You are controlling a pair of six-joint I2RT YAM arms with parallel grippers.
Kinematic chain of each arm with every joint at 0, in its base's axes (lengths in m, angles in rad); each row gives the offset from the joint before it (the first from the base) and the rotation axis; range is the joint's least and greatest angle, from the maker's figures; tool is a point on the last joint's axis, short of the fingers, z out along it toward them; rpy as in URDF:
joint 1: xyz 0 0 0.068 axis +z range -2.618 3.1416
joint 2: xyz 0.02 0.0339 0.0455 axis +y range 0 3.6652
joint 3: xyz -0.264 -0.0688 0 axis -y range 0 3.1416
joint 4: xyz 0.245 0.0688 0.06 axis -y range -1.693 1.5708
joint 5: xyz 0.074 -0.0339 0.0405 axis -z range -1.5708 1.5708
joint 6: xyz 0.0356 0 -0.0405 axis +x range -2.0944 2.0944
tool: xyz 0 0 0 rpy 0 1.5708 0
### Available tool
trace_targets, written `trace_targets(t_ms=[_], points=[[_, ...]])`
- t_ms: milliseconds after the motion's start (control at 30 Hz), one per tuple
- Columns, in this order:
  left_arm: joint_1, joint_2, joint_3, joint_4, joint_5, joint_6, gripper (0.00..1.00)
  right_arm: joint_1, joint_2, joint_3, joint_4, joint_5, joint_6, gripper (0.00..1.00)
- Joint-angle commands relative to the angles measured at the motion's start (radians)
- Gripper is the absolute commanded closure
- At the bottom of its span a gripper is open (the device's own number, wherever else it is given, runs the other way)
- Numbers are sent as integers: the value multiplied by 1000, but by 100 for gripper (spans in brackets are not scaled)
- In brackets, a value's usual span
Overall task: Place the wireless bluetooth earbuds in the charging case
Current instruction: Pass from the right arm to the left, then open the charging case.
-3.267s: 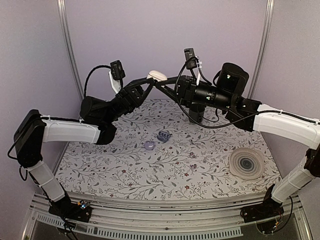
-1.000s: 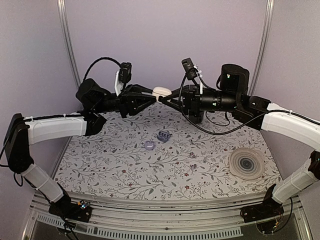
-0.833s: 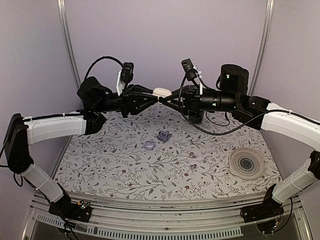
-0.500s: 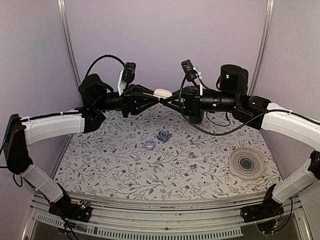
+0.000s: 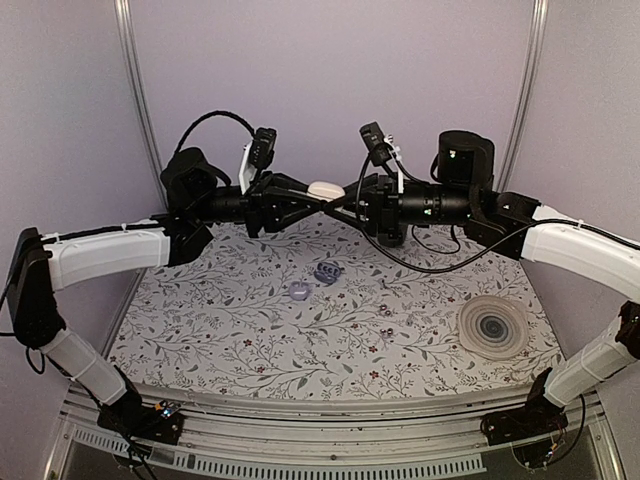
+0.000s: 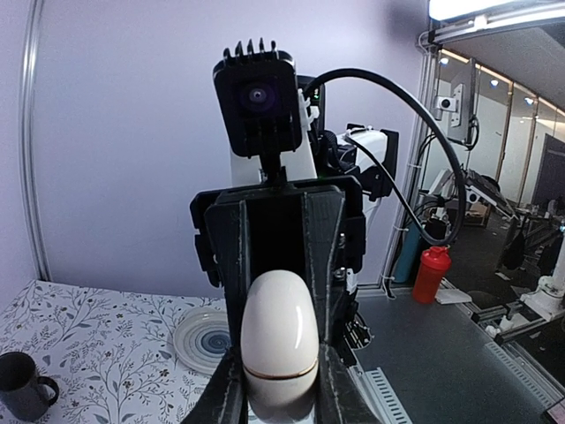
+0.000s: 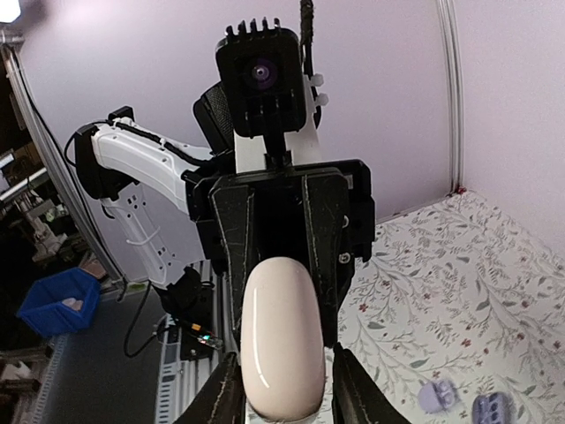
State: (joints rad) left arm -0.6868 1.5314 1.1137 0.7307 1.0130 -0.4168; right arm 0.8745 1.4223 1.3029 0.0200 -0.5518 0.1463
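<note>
The charging case (image 5: 325, 188) is a glossy cream-white oval pebble with a thin seam, closed. It is held in the air above the back of the table. My left gripper (image 5: 316, 194) and right gripper (image 5: 335, 194) meet tip to tip, and the left one is shut on the case while the right one is opening. The case fills the space between the fingers in the left wrist view (image 6: 280, 346) and the right wrist view (image 7: 283, 346). Two small lilac pieces (image 5: 327, 271) (image 5: 299, 290) lie on the table below. I cannot tell whether they are earbuds.
A round striped plate (image 5: 492, 326) lies at the right of the floral table and shows in the left wrist view (image 6: 210, 338). A dark mug (image 6: 22, 384) stands at the back of the table, right of the middle. Purple walls close in the back and sides.
Both grippers brought the case down together from higher up. Over the last second both arms levelled out, and the case stayed between the two grippers.
</note>
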Motion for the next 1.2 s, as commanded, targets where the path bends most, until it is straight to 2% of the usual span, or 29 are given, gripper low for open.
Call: trace_targets(t_ms=[0, 67, 133, 300, 367, 467, 533, 733, 867, 1167], points=[[-34, -7, 8, -10, 7, 40, 100, 8, 7, 11, -14, 36, 1, 51], [-34, -19, -6, -12, -2, 62, 100, 8, -5, 6, -34, 62, -12, 37], [-31, -30, -6, -39, -4, 87, 100, 8, -20, -1, -58, 95, -28, 27], [-17, -51, -13, -108, -1, 137, 100, 6, -48, -11, -116, 125, -50, 26], [-4, -55, -28, -107, 1, 133, 100, 7, -69, -27, -117, 126, -47, 29], [-1, -57, -41, -99, 9, 128, 100, 7, -83, -36, -127, 123, -42, 43], [0, -52, -36, -125, 6, 141, 100, 5, -91, -40, -125, 115, -38, 49], [-2, -31, -31, -124, 26, 132, 100, 8, -92, -35, -138, 127, -39, 50], [-10, -23, -27, -122, 37, 129, 100, 7, -78, -23, -146, 123, -47, 56], [-16, 0, -25, -115, 35, 122, 100, 7, -67, -18, -124, 82, -35, 55]])
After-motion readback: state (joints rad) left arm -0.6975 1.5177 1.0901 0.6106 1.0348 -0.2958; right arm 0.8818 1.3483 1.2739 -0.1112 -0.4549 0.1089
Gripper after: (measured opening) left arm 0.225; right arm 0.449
